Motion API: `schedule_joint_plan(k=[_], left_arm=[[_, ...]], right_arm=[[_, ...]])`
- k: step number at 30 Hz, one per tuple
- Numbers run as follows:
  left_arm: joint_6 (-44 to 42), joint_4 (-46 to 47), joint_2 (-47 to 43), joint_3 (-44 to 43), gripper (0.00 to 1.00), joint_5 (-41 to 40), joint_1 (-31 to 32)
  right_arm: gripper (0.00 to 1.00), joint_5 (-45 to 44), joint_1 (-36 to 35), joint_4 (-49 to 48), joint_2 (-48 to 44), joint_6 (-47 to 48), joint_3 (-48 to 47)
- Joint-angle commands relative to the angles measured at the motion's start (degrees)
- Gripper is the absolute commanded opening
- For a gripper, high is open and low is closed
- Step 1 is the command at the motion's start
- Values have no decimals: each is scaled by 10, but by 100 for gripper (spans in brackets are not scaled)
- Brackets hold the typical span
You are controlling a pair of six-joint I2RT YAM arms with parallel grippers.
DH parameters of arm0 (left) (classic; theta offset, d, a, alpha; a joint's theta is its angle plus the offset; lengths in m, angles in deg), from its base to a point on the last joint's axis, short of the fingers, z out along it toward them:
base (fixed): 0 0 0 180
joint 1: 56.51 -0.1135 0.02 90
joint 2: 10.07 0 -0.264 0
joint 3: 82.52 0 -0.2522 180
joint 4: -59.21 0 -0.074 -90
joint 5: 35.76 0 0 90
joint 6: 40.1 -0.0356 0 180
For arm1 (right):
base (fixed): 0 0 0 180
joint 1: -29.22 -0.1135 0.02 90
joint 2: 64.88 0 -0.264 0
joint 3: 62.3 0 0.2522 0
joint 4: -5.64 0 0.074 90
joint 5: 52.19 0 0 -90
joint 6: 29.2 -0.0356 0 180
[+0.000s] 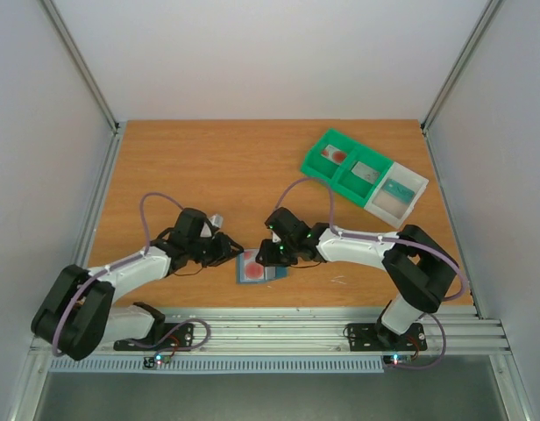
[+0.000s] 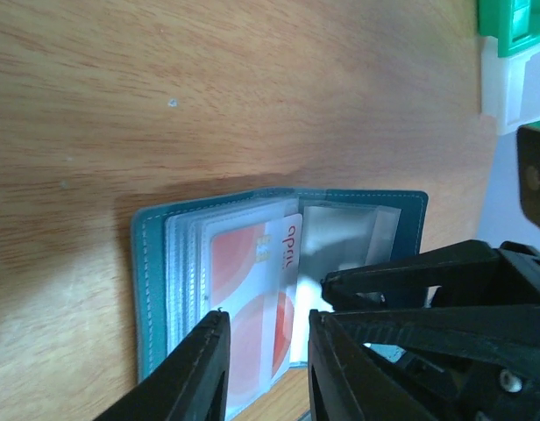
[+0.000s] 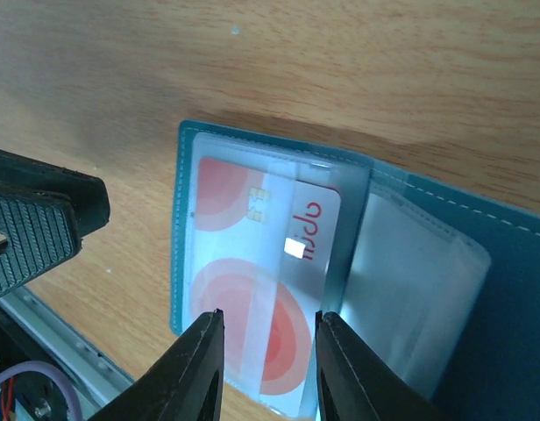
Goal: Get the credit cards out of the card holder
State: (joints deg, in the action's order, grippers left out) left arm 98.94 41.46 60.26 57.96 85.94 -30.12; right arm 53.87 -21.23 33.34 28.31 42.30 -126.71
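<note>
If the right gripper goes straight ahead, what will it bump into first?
Probably the red card, lying in the open card holder just ahead of the right gripper, though depth is hard to judge.

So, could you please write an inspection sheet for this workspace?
Surface: wooden table, no spills seen.
Job's things: card holder lies open near the front edge; red card in its clear sleeve.
Clutter: green tray and white tray far right, cards inside.
Claws: left claw and right claw both open above the card holder.
Cables: purple cables loop over both arms.
Surroundings: white walls, metal rail in front.
</note>
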Motion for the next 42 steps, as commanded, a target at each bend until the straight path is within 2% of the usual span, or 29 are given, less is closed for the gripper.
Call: schedule_joint_plan(k=[1,5,14,17,25,42], left_arm=[[1,93,45,13,25,45,1],[10,127,78,23,23,50,1],[4,134,126,33,20,37,1],[-2,122,129,31,19,32,1],[-28,76,130,25,8,6,1],[-30,70,139,24,8,0,1]], right_arm=[[29,16,8,-24,21,-10,13],[27,19,10,-32,32,-7,19],[23,27,23,-65,39,-6,48],[21,35,28,-76,37,-6,54],[18,57,40,-108,33,-4,70],[6,78,67,-145,10,-7,109]])
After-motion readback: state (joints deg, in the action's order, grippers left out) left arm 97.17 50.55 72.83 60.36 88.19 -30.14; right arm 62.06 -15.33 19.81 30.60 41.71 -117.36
